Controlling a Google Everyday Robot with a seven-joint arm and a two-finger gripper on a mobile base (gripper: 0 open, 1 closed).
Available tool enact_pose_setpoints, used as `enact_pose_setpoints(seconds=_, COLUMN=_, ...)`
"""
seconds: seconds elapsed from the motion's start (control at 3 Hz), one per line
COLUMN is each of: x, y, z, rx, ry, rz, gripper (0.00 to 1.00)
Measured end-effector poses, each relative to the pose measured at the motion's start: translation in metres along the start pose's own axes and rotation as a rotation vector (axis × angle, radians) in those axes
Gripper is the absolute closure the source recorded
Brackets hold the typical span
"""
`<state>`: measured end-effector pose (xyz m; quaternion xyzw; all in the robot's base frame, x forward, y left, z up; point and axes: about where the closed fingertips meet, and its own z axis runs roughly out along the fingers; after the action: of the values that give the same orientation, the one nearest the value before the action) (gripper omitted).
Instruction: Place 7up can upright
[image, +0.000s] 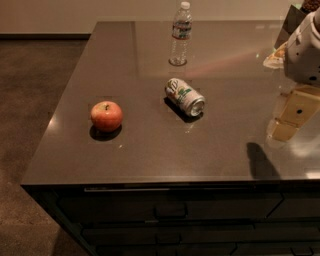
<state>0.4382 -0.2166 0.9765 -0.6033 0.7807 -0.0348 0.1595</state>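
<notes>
The 7up can (184, 97) lies on its side near the middle of the dark counter (150, 150), with one shiny metal end facing front right. It is silver-white with green markings. My gripper (291, 119) hangs at the right edge of the camera view, above the counter's right side, well to the right of the can and not touching it. The white arm (304, 50) rises above the gripper.
A red apple (106, 116) sits left of the can. A clear plastic water bottle (180, 35) stands upright behind the can. Some objects (280, 52) lie at the far right behind the arm. The counter's front edge (150, 184) drops to drawers, with bare floor on the left.
</notes>
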Motion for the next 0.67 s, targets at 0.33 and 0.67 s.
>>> enact_pose_setpoints(seconds=0.33, x=-0.011, y=-0.002, z=-0.001, rx=0.004, ry=0.0, rz=0.002, gripper=0.0)
enact_pose_setpoints(seconds=0.67, x=-0.029, y=-0.012, z=0.002, rx=-0.008, ry=-0.015, rz=0.034, gripper=0.0)
